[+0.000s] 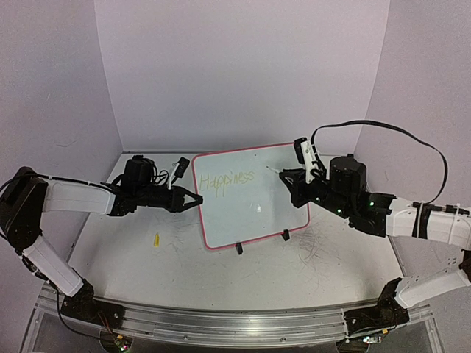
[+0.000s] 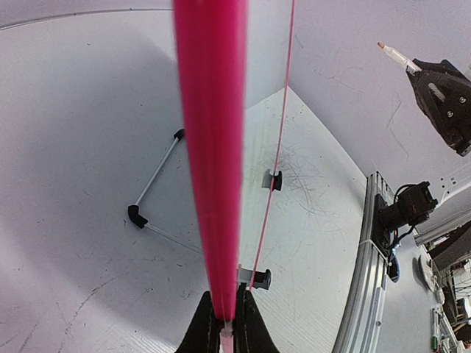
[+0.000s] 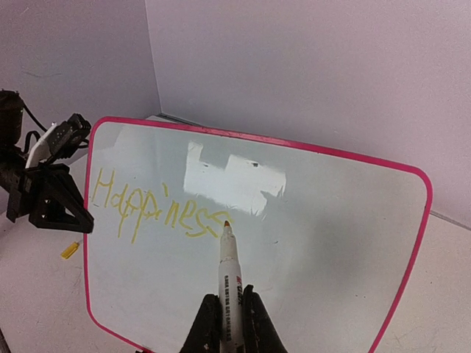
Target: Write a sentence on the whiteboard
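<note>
The whiteboard [image 1: 250, 213], white with a pink rim, stands tilted on two black clip feet mid-table. It carries one yellow word, "Happiness" [image 1: 226, 179], clear in the right wrist view [image 3: 158, 209]. My left gripper [image 1: 193, 199] is shut on the board's left rim [image 2: 213, 162]. My right gripper [image 1: 292, 177] is shut on a white marker [image 3: 230, 287]. The marker's tip [image 3: 226, 223] lines up with the end of the last "s" in the right wrist view, but is held in the air, clear of the board [image 3: 309, 243]. The marker also shows in the left wrist view [image 2: 394, 54].
A small yellow marker cap [image 1: 156, 240] lies on the table left of the board. Grey scribble marks [image 1: 313, 246] cover the tabletop right of the board. A wire stand [image 2: 151, 198] is behind the board. Purple walls close off the back and sides.
</note>
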